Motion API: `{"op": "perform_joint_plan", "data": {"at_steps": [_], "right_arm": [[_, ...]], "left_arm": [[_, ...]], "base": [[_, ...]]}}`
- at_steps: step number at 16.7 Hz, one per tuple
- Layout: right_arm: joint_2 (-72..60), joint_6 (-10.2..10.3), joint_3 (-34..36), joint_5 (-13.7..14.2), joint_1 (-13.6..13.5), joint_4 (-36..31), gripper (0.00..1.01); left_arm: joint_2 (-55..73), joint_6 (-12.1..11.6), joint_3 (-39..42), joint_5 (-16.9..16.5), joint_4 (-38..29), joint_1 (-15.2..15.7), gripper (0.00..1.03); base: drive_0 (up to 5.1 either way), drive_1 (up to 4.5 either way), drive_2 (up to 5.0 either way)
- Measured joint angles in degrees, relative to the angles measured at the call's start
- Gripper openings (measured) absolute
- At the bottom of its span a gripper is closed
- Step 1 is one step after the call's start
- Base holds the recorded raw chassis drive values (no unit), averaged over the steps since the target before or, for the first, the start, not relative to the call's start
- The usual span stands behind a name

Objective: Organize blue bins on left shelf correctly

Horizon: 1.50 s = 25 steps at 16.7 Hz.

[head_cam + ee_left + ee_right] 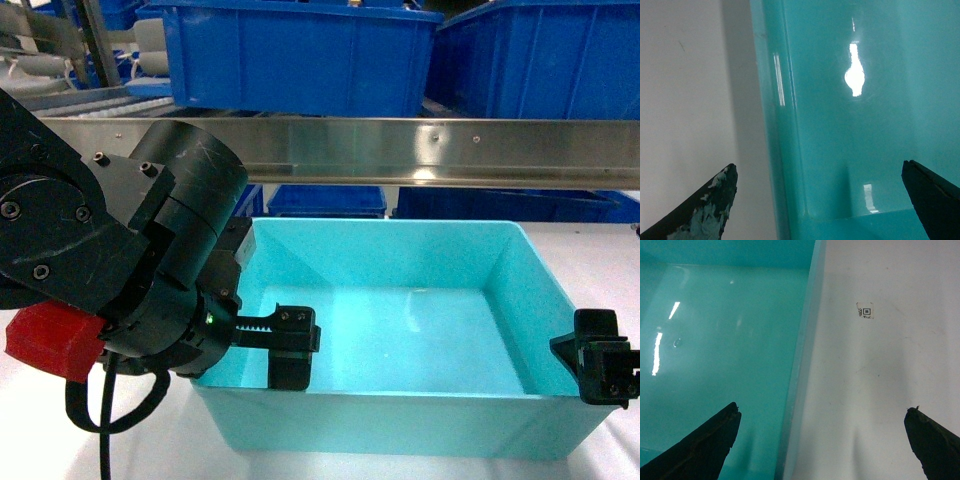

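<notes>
Steel crossbar (pixel 400 150) behind open bin (pixel 400 410)

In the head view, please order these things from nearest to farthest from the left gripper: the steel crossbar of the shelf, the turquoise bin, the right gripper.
1. The turquoise bin: the left gripper is at its left wall.
2. The steel crossbar: above, behind the bin.
3. The right gripper: at the bin's far right wall.

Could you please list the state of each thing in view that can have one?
Turquoise bin: empty, upright on the white surface, not on the shelf.
Left gripper: open, straddling the bin's left wall.
Right gripper: open, straddling the bin's right wall.
Royal-blue crates: on the shelf, contents hidden.
</notes>
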<state>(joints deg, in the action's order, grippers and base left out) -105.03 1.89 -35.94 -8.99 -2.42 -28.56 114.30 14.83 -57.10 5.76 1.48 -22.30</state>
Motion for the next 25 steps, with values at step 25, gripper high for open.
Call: {"op": "perform_joint_plan", "data": {"at_steps": [25], "right_arm": [[-2.56,-0.02,-2.05,0.63,-1.57,-0.26,0.91]], "left_arm": [[0.0,-0.02,0.0,-0.02,0.0,0.0,0.96]], "base": [[0.0,0.0,0.0]]}}
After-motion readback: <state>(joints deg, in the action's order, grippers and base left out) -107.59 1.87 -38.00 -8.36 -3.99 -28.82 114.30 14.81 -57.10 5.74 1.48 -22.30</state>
